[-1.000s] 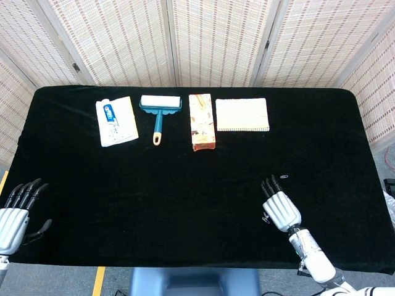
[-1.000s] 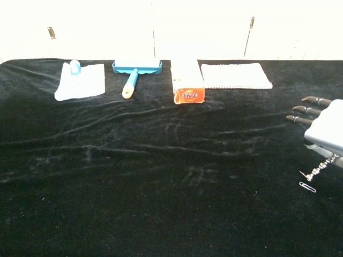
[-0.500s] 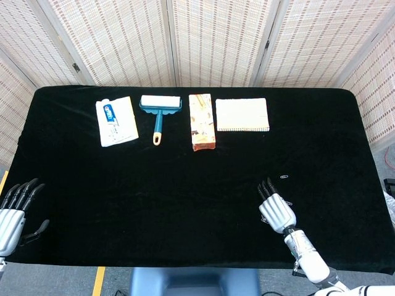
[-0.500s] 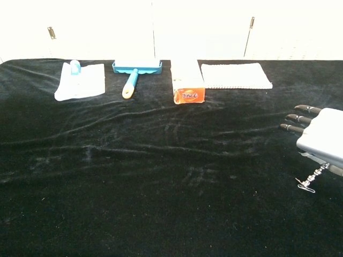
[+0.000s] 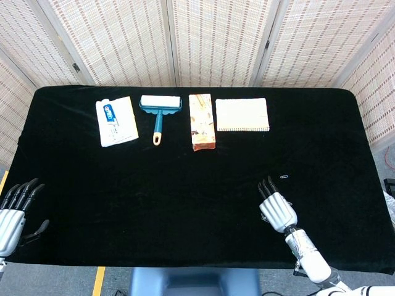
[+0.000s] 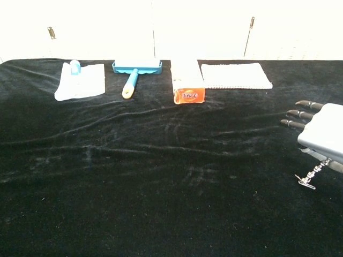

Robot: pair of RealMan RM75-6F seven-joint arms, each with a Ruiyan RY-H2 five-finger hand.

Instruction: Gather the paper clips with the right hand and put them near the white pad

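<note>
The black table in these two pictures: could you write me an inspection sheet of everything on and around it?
Surface: table covered in wrinkled black velvet cloth.
Job's things: one small metal paper clip lies just ahead of the right hand; another clip is pinched in that hand's thumb. White spiral-bound pad sits at the far edge.
Clutter: toothpaste tube on a white pouch, teal lint roller with a yellow handle tip, orange carton, all in the far row with the pad.
Hands: right hand low over the near right of the cloth; left hand at the near left edge, holding nothing, fingers apart.
Cables: a thin red one on the floor just beyond the table's right edge.
Surroundings: woven folding screens behind the table.
</note>
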